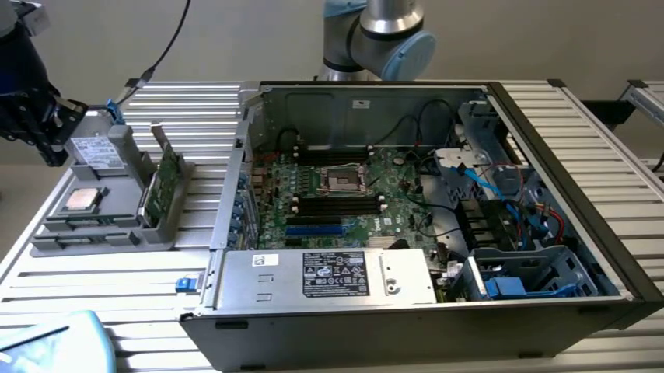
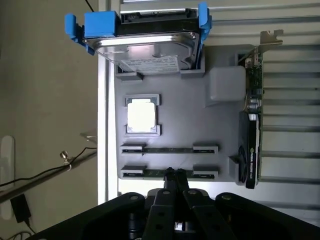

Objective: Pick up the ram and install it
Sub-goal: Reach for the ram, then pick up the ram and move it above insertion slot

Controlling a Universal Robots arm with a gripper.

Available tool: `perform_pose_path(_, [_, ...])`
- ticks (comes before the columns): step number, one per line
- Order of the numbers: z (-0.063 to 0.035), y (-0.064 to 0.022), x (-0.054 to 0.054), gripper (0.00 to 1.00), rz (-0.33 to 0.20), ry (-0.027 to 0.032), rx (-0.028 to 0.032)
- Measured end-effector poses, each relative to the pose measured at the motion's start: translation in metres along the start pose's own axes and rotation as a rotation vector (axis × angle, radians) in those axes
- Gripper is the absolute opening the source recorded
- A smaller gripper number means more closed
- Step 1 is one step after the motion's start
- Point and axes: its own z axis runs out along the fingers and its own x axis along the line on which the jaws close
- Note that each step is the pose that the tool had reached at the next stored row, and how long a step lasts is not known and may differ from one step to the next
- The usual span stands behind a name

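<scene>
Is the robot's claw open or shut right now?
Shut: in the wrist view the gripper has its two fingers pressed together, no gap, tips near the ram in the grey tray.

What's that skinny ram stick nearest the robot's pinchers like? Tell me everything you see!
The ram is a long, thin stick seen edge-on, dark green like circuit board. It stands on its edge in the grey tray, each end tucked into a small grey holder. A second stick stands parallel beside it, apart. The gripper, shut, sits in front of the ram's middle; whether it touches, I cannot tell.
</scene>
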Motion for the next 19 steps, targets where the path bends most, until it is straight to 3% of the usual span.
perform_pose_path(6, [-0.0001, 0.0, 0.0, 0.11, -0.043, 0.0133, 0.0063])
perform_pose_path(19, [0.0, 0.0001, 0.0, 0.11, -0.043, 0.0133, 0.0064])
